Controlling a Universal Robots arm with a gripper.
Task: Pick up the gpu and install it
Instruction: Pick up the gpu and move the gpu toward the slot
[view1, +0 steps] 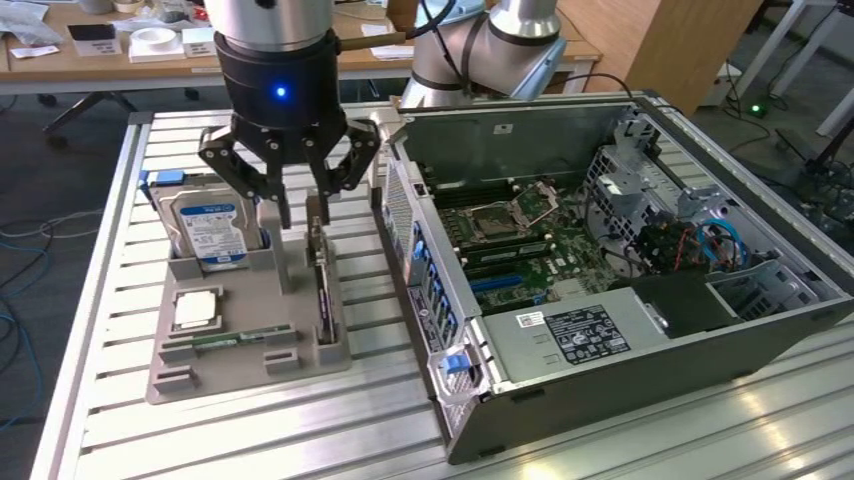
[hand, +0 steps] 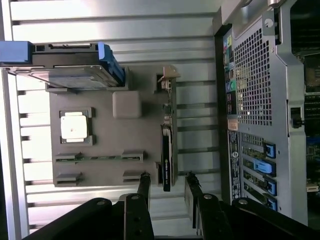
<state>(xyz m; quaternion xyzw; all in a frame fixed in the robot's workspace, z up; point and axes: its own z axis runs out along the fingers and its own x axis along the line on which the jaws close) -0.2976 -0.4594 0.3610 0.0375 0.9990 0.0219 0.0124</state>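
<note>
Hovering in the upper left of the exterior view, black multi-link gripper (view1: 300, 215) sits over the grey plastic parts tray (view1: 254, 375) on the slatted aluminium table (view1: 120, 440). Jaws are apart, nothing clamped. Wrist view shows the two dark fingertips (hand: 144, 187) straddling the near end of the gpu (hand: 166, 160) with gaps on both sides, no contact seen.

The gpu (view1: 322, 275), a thin dark card with a silvery bracket end, stands on edge in a slot along the tray's side nearest the open black and silver computer case (view1: 601, 340), left of centre in the exterior frame.

Other tray items:
- Boxy silver hard drive with blue-white label (view1: 210, 232) upright at the tray's far left corner.
- Square silver processor chip (view1: 196, 308) flat in its recess.
- Slim green memory stick (view1: 227, 338) lying just below the chip in the frame.

The case fills the exterior view's right, side panel off, motherboard exposed.
</note>
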